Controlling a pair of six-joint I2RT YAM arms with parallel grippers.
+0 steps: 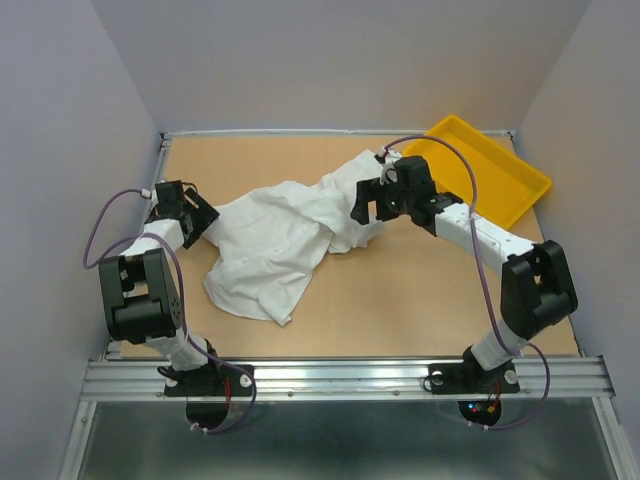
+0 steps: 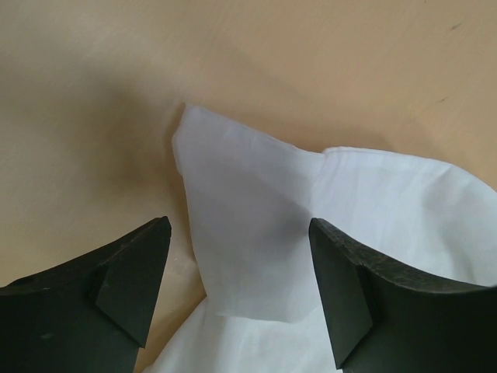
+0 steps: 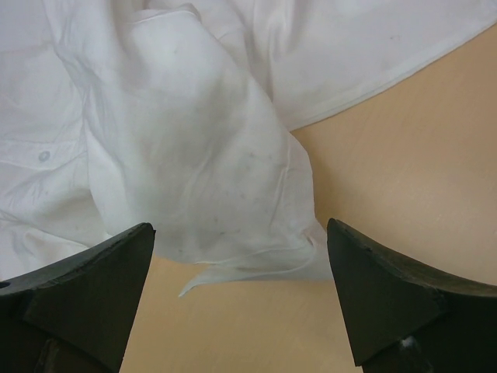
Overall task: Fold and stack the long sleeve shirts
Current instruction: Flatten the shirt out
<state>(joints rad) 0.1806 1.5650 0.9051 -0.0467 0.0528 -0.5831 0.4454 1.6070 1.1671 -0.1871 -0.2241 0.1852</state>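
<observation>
Straddling shirt (image 1: pixel 265 250), L+R end effectors (image 2: pixel 239 225) (image 3: pixel 241 225) wide open.

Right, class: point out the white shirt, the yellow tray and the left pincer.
white shirt (image 1: pixel 268 252), top external view, its crumpled middle.
yellow tray (image 1: pixel 505 175), top external view, its bare floor.
left pincer (image 2: pixel 239 227), left wrist view, midway between its fingertips.

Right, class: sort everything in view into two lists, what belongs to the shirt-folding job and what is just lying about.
Belongs to the job:
- shirt, crumpled
- left fingers, open over its edge
- right fingers, open over its edge

Lying about:
- tray, far right corner
</observation>
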